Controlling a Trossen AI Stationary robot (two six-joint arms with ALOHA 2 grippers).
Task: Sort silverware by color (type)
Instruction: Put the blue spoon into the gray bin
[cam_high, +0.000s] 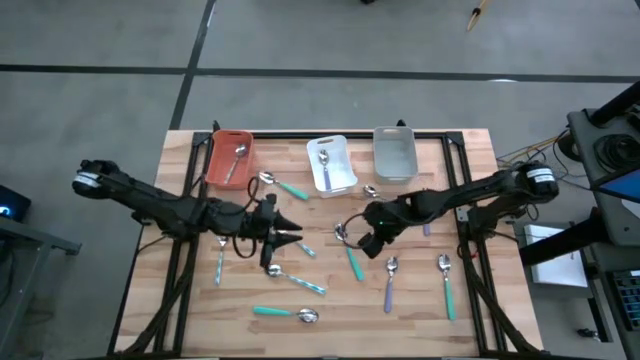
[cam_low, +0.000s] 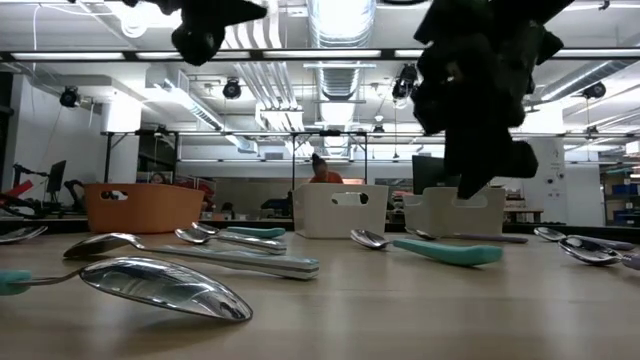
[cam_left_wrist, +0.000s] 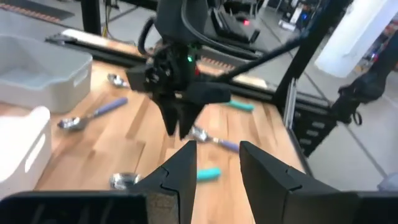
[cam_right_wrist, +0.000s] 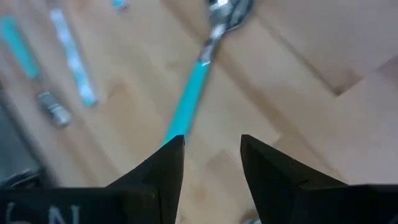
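1. The right gripper (cam_high: 366, 243) hangs over the middle of the wooden table (cam_high: 470, 310), fingers spread with nothing between them. The teal-handled spoon (cam_right_wrist: 198, 79) lies ahead of its tips, just on the near side of the white bin (cam_high: 331, 165).
2. To do this pick well, I judge it should line the fingers across the teal handle, not the shiny bowl, come down until both tips straddle it, then close squarely.
3. The left gripper (cam_high: 290, 234), in motion, is to the left of that bin and nearer the table's middle. Its fingers stand partly apart and hold nothing.
4. The rest of the silverware is scattered on the near side of the white bin. One spoon already lies in that bin, and another in the orange bin (cam_high: 229, 158) to its left. The grey bin (cam_high: 394, 153) stands to its right.
5. The table is pale wood planks in a dark frame. Beyond it, the low view shows a workshop with ceiling ducts and a person (cam_low: 322, 170) far behind the white bin.
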